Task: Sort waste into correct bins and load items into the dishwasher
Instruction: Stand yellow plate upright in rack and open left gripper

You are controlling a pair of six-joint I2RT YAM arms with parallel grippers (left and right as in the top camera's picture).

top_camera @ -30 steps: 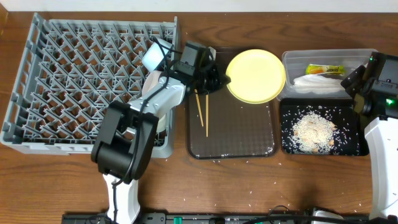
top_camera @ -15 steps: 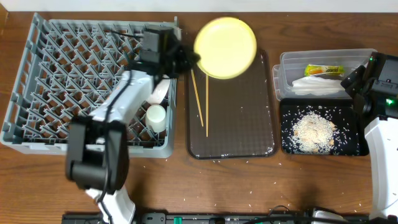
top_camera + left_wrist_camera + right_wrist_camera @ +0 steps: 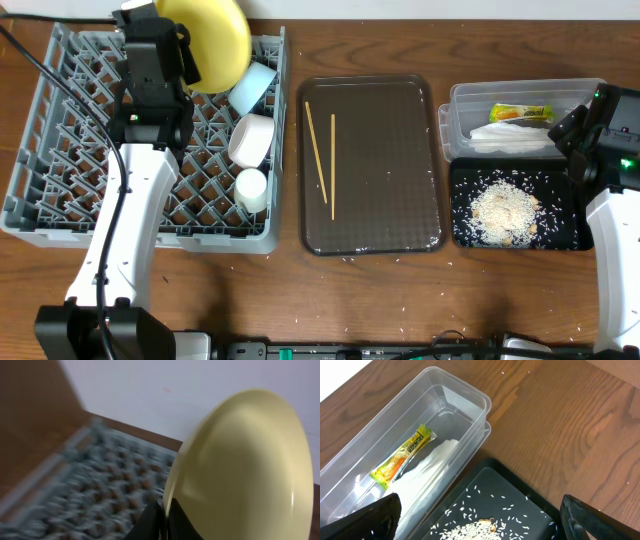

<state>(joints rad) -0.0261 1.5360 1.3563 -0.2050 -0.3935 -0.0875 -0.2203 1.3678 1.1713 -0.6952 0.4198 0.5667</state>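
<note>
My left gripper (image 3: 185,45) is shut on the rim of the round yellow plate (image 3: 212,40) and holds it tilted above the far side of the grey dish rack (image 3: 60,130); the left wrist view shows the plate (image 3: 245,470) pinched between the jaws (image 3: 164,520). In the rack lie a light blue bowl (image 3: 252,88), a white bowl (image 3: 252,139) and a small white cup (image 3: 250,187). The wooden chopsticks (image 3: 322,160) lie on the dark brown tray (image 3: 400,200). My right gripper (image 3: 480,525) is open over the black tray (image 3: 560,235) holding rice crumbs (image 3: 502,212). The clear tub (image 3: 465,110) holds the wrapper (image 3: 405,455) and napkin (image 3: 427,475).
Stray rice grains lie on the wooden table in front of the brown tray. The right arm (image 3: 615,200) stands at the right edge beside the two bins.
My left arm carried the yellow plate from the back of the brown tray leftward to above the far side of the dish rack. The right arm has not moved.
</note>
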